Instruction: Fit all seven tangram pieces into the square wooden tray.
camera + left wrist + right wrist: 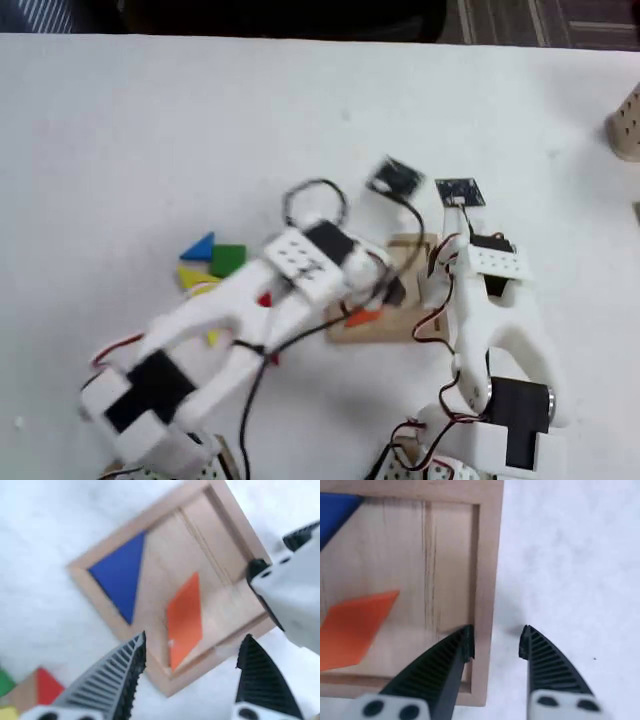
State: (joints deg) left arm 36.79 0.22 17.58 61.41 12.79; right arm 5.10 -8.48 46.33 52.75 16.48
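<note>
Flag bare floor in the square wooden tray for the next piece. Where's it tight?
Bare: the wide stretch between the orange parallelogram and the square wooden tray's wall that the right gripper straddles; a narrower strip between the parallelogram and the blue triangle. Tight: the corner under the left gripper.

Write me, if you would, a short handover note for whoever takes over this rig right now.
Left gripper: open, above the tray.
Right gripper: open, its fingers on either side of the tray's wall.
Done: big blue triangle and orange piece lie inside the tray.
To do: at least the green square, small blue triangle, yellow piece and red piece, all on the table apart from the tray.
</note>
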